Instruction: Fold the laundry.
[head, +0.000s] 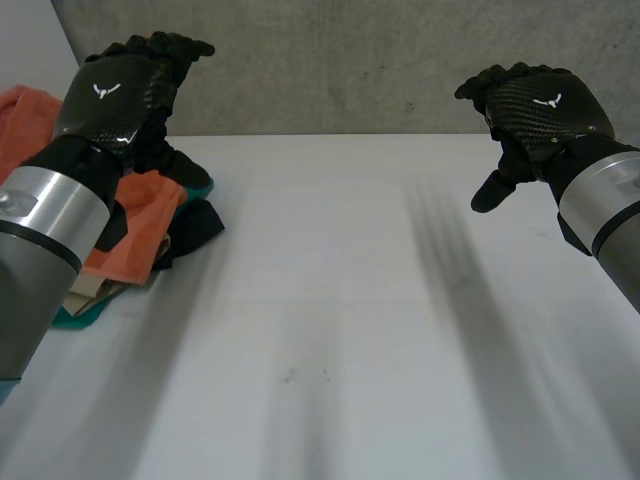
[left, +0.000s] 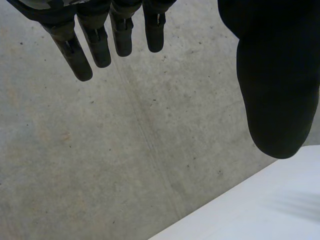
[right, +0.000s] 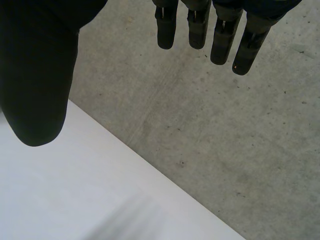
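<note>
A pile of laundry lies at the table's far left: an orange cloth (head: 140, 235) on top, with black (head: 195, 225), teal (head: 75, 318) and beige (head: 85, 290) pieces beneath. My left hand (head: 115, 95) hovers above the pile, fingers (left: 82, 47) straight, thumb (left: 277, 95) apart, holding nothing. My right hand (head: 535, 110) is raised over the far right of the table, fingers (right: 220, 37) straight and thumb (right: 35, 95) spread, empty too.
The white table (head: 340, 320) stretches wide between the arms. A grey concrete wall (head: 380, 60) rises behind the table's far edge. More orange cloth (head: 25, 120) shows behind my left arm.
</note>
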